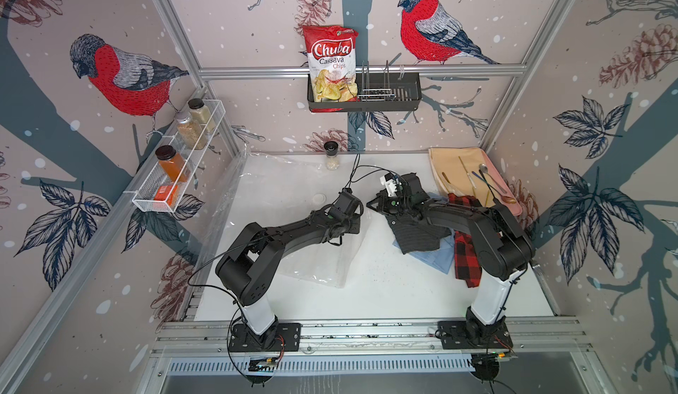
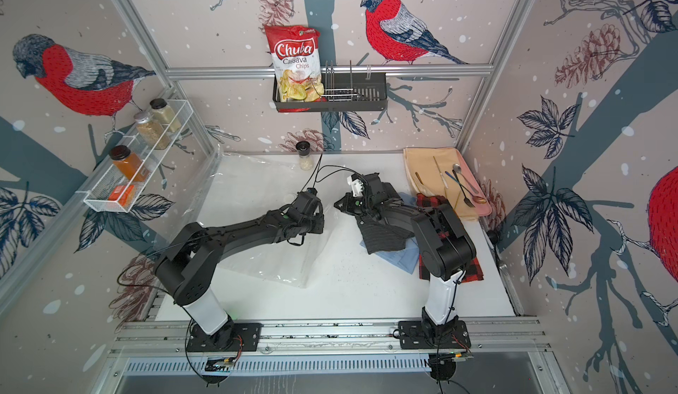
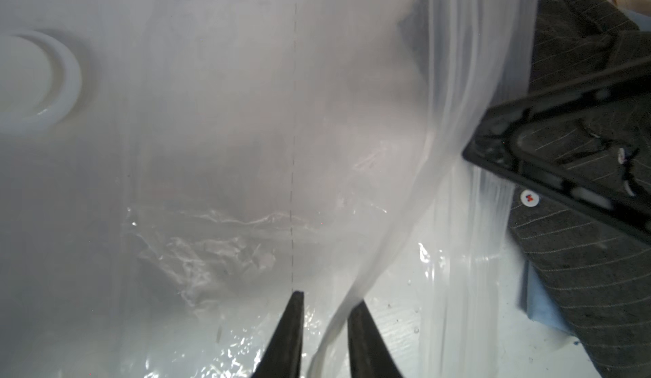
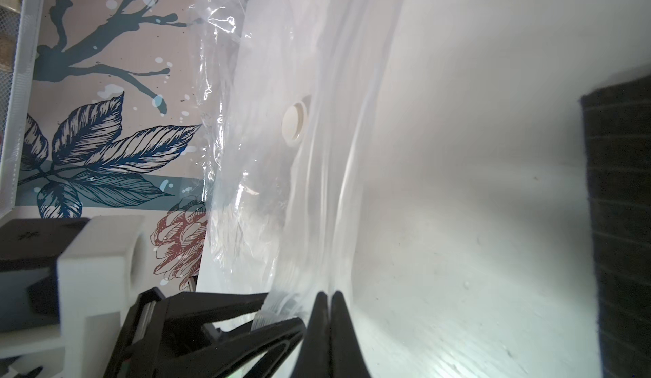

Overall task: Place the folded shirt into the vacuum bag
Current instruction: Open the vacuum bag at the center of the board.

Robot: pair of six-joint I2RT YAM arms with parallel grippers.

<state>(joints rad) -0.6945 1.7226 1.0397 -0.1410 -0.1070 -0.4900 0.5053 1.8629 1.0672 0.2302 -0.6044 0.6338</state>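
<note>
Vacuum bag: The large clear crinkly plastic vacuum bag point(image 1: 315, 263) lies on the left half of the white tabletop point(image 1: 396, 293). Its small round white valve cap point(image 1: 318, 198) faces up. The ridged mouth edge is turned right, toward the middle of the tabletop.

Folded shirt: The dark grey pinstriped folded shirt point(image 1: 418, 239) lies on the right half of the tabletop, on top of a light blue folded shirt point(image 1: 438, 258). A red-and-black plaid shirt point(image 1: 466, 263) lies just to their right, partly under the right arm. All three are outside the bag.

Left gripper: The left gripper point(image 3: 326, 298) sits low over the bag near its mouth. Its jaws stand a little apart and a raised fold of film runs through the gap. Nothing looks clamped, so I judge it released or nearly so.

Right gripper: The right gripper point(image 4: 329, 293) is clenched, fingertips together, at the bag's mouth edge just left of the pinstriped shirt. The film's folds run straight up to the tips, so it appears to be pinching the upper layer of the bag.

Done so far: As I read it, only the opening step is under way. The mouth edge is gripped and the upper layer is lifted a little off the tabletop.

Left to do: The mouth needs to gape wide enough. Then a shirt must be picked up, slid fully inside and let go. No shirt is in the bag yet, so the task is at an early stage.
</note>
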